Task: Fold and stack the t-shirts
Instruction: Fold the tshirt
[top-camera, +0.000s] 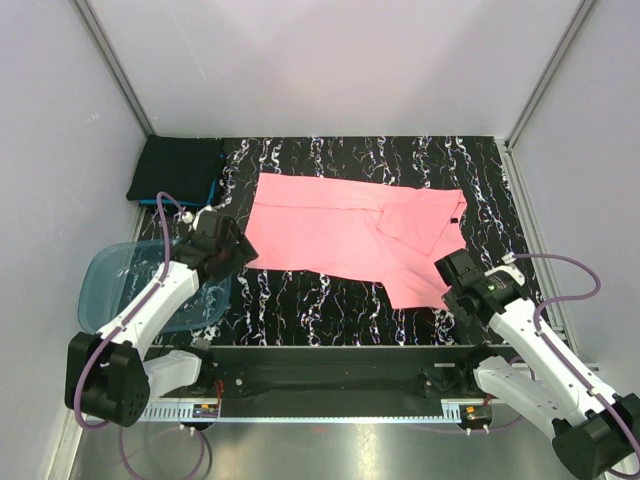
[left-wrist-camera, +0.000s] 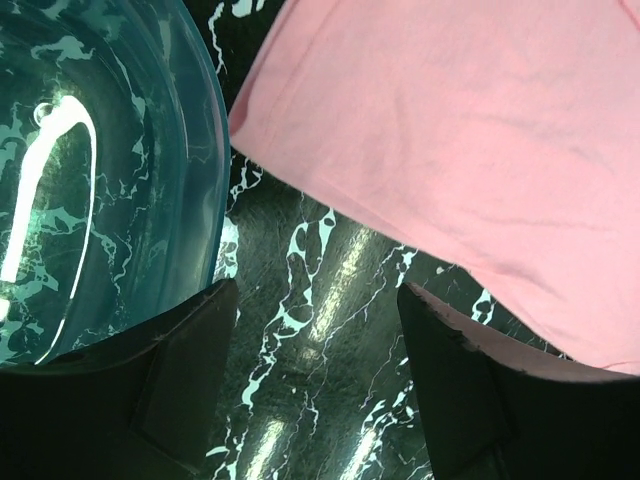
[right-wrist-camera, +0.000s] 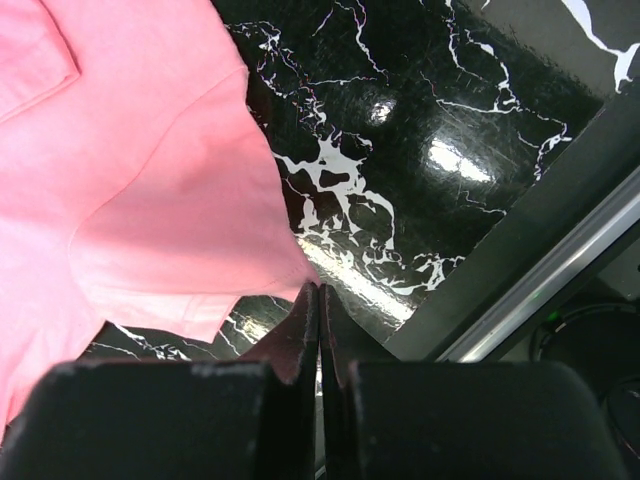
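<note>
The salmon-pink t-shirt (top-camera: 330, 230) lies spread on the black marbled table, partly folded at its right side, with a small dark label (top-camera: 452, 219). My left gripper (top-camera: 238, 256) is open over bare table (left-wrist-camera: 315, 290), between the shirt's near-left edge (left-wrist-camera: 470, 130) and the tub; its right finger (left-wrist-camera: 450, 380) is at the shirt's hem. My right gripper (top-camera: 452, 278) is shut, its tips (right-wrist-camera: 320, 290) pinching a near-right corner of the pink shirt (right-wrist-camera: 150, 200), which is slightly raised there. A folded black t-shirt (top-camera: 175, 165) lies at the far left on a teal-blue one (top-camera: 180, 201).
A translucent blue plastic tub (top-camera: 115, 290) sits at the left, also in the left wrist view (left-wrist-camera: 100, 180). The table's front rail (right-wrist-camera: 540, 270) runs close to the right gripper. White walls enclose the table on three sides.
</note>
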